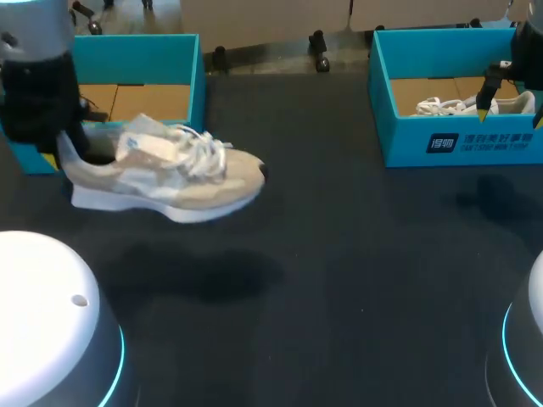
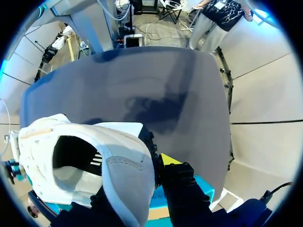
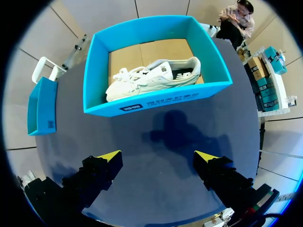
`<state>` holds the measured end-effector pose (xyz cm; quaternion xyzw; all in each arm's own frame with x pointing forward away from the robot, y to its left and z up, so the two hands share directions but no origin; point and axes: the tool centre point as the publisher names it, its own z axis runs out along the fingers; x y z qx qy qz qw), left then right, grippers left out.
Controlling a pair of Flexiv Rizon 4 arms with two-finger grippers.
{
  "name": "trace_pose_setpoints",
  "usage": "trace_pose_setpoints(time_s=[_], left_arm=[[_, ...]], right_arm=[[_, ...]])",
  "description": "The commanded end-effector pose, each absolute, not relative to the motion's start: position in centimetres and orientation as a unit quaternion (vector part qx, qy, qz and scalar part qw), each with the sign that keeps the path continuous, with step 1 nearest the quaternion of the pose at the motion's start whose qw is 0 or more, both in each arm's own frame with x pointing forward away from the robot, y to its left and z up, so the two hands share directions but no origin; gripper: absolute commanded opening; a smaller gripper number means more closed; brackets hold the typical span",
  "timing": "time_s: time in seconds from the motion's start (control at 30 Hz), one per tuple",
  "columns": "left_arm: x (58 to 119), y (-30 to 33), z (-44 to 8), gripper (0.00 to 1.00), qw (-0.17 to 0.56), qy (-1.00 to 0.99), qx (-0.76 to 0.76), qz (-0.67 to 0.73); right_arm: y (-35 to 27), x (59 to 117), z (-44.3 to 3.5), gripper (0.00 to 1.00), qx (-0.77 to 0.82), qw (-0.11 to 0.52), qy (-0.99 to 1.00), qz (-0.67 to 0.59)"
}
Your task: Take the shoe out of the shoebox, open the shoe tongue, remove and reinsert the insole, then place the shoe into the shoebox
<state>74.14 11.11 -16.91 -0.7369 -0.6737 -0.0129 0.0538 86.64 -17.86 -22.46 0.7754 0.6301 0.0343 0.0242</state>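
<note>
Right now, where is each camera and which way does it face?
Head view: above, behind, facing the table; left arm, right arm show.
Left wrist view: along the left fingers, shut on the beige shoe.
Right wrist view: down past open right fingers onto the boxed white shoe.
Shared: head and right wrist both see that shoe.

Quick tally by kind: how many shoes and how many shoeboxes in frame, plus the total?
Shoes: 2 (beige shoe held by the left tool; white shoe lying in the right shoebox)
Shoeboxes: 2 (left shoebox; right shoebox)
Total: 4
</note>
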Motion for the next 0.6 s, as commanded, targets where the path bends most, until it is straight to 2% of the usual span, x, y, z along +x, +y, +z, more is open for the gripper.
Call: trace_pose_setpoints(time_s=[0.03,0.6], left_arm=[[72.71,9.46,-17.67,0.00,0.034,-0.677,-0.734,-0.034],[72.48,9.02,-17.78,0.00,0.041,-0.677,-0.734,-0.025]], right_arm=[[-17.89,86.64,-22.50,1.00,0.775,0.024,0.630,0.035],[-17.89,86.64,-22.50,1.00,0.775,0.024,0.630,0.035]])
